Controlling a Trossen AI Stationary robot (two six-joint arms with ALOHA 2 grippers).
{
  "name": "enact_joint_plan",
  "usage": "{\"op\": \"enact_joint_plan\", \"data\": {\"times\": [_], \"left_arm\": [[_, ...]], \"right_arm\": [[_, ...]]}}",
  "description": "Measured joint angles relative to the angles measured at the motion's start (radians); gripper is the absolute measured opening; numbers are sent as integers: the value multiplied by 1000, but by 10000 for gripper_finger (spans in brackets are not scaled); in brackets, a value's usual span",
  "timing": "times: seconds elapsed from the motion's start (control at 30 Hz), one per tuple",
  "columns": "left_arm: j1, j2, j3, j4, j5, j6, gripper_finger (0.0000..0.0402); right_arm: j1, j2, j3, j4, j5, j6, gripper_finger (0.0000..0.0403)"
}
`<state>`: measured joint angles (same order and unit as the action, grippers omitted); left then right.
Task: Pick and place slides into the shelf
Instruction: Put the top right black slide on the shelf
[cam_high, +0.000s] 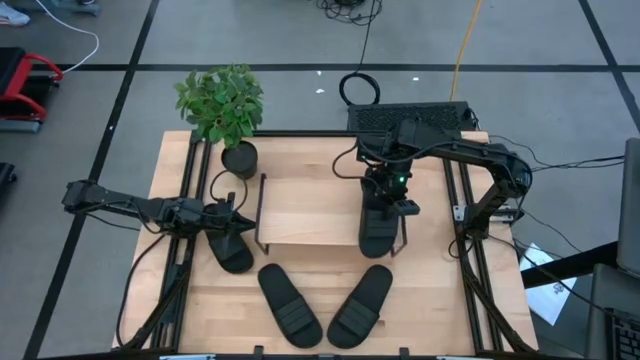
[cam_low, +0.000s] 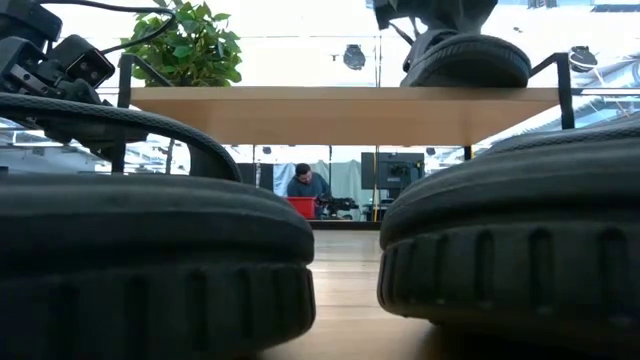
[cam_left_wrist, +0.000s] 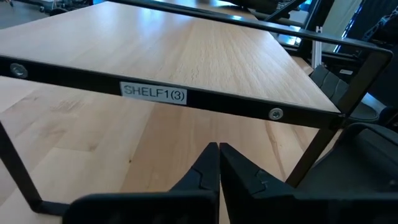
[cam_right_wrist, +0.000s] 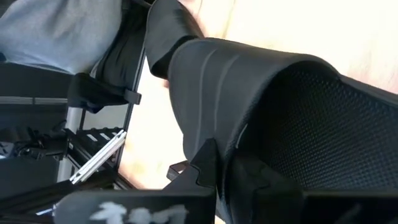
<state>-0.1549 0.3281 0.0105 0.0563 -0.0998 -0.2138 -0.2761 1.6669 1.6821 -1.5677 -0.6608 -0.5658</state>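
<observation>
Right gripper (cam_high: 391, 196), fingers closed on the ribbed strap of a slide (cam_high: 380, 225) resting on the shelf (cam_high: 305, 210) top. Left gripper (cam_high: 222, 215), closed, is empty above another slide (cam_high: 228, 245) beside the shelf. Two more slides (cam_high: 325, 303) lie on the table. Light, flexible, probably rubbery; the strap looks the best hold.

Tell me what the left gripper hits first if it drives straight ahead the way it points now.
Probably the shelf: its black side rail, labelled SHELF1(3), crosses directly ahead of the left gripper, which is shut on nothing. Depth is unclear, so it may slip just under the rail.
</observation>
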Motion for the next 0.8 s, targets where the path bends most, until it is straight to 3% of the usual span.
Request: {"op": "enact_joint_plan", "data": {"times": [0.1,0.27,0.63,0.8], "left_arm": [[0,0,0,0,0,0,19],[0,0,0,0,0,0,28],[0,0,0,0,0,0,11],[0,0,0,0,0,0,1]], "right_arm": [[0,0,-15,19,31,0,4],[-2,0,-27,92,182,75,26],[-6,-12,-28,143,231,118,164],[-5,-24,-2,120,276,109,199]]}}
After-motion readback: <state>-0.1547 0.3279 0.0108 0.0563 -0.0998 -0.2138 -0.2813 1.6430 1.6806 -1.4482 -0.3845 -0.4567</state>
